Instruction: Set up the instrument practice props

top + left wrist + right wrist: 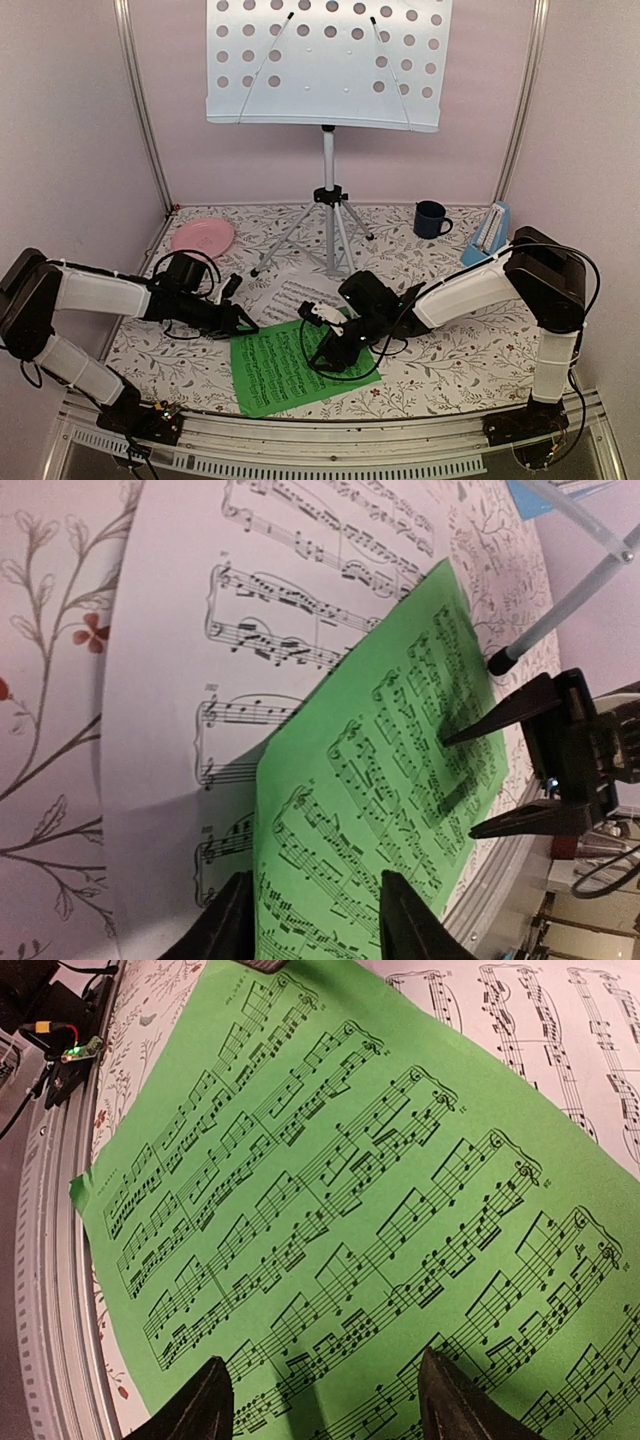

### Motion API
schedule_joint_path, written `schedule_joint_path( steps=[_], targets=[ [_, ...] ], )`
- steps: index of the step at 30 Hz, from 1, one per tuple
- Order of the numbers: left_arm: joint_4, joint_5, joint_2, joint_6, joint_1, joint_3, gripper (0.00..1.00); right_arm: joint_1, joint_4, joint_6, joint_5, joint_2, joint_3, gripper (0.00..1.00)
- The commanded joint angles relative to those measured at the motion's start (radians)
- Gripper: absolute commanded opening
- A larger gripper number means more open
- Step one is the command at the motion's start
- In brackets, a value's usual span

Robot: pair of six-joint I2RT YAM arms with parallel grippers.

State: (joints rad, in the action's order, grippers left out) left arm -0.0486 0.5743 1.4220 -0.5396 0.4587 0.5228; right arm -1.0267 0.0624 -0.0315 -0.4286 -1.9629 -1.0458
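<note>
The pale grey perforated music stand (325, 62) stands on its silver tripod (328, 205) at the back centre. A green sheet-music page (285, 368) lies on the table, overlapping a white page (296, 293). The light-blue metronome (490, 233) stands at the back right. My left gripper (246, 322) is open, low at the green page's left corner; in the left wrist view (315, 925) its fingers straddle the green page (400, 750) beside the white page (250, 610). My right gripper (318, 350) is open just above the green page (330, 1190), its fingers (205, 1405) apart and holding nothing.
A pink plate (203, 237) lies at the back left and a dark blue mug (431, 219) at the back right. A tripod leg (570, 600) ends near the green page's far corner. The table's metal front rail (40, 1260) runs close to the page.
</note>
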Motion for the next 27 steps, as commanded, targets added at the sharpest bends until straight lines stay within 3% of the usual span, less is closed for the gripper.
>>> schedule_joint_path(
  steps=[1, 7, 17, 27],
  targets=[
    [-0.033, 0.143, 0.06, 0.09, -0.011, 0.058, 0.4, -0.012, -0.062, 0.021, 0.0, -0.01, 0.032, 0.65],
    [-0.081, 0.149, 0.15, 0.127, -0.008, 0.121, 0.38, -0.012, -0.061, 0.059, -0.006, -0.008, 0.034, 0.65],
    [-0.353, 0.026, 0.209, 0.289, 0.003, 0.285, 0.43, -0.012, -0.056, 0.08, -0.006, -0.005, 0.04, 0.64],
    [-0.387, 0.097, 0.359, 0.366, 0.074, 0.38, 0.29, -0.011, -0.034, 0.106, -0.004, 0.015, 0.056, 0.63]
  ],
)
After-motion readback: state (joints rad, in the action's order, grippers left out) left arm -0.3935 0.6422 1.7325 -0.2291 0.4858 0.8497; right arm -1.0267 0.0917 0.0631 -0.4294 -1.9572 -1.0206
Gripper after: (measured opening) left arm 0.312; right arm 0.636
